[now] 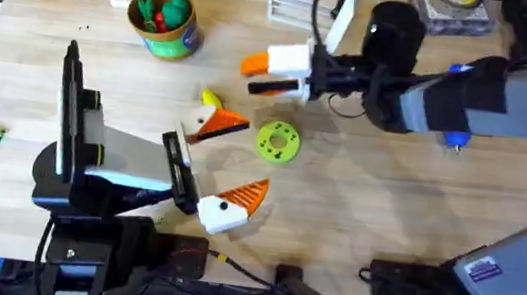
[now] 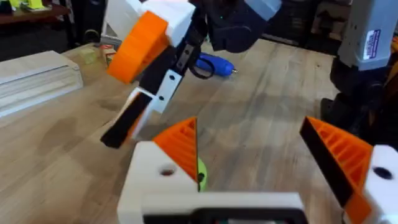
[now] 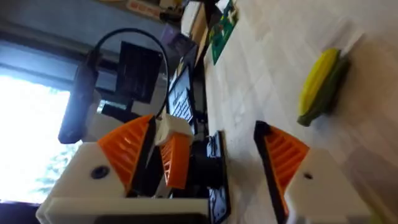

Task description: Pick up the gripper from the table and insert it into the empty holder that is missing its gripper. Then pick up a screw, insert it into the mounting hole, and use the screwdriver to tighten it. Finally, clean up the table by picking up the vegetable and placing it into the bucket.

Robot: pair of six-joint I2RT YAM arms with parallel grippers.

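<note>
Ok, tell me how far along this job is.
Nothing looks finished. In hand: nothing, as the left hand and right hand are both open. Left to do: the screwdriver lies unused, and the vegetable lies on the table, outside the bucket. I cannot tell about the fitting and screw.

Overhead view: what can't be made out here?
- screwdriver: overhead, the right arm covers all but the two blue ends.
- vegetable: overhead, one of the left fingers hides most of it.
- bucket: overhead, the green and red contents are too small to identify.
</note>
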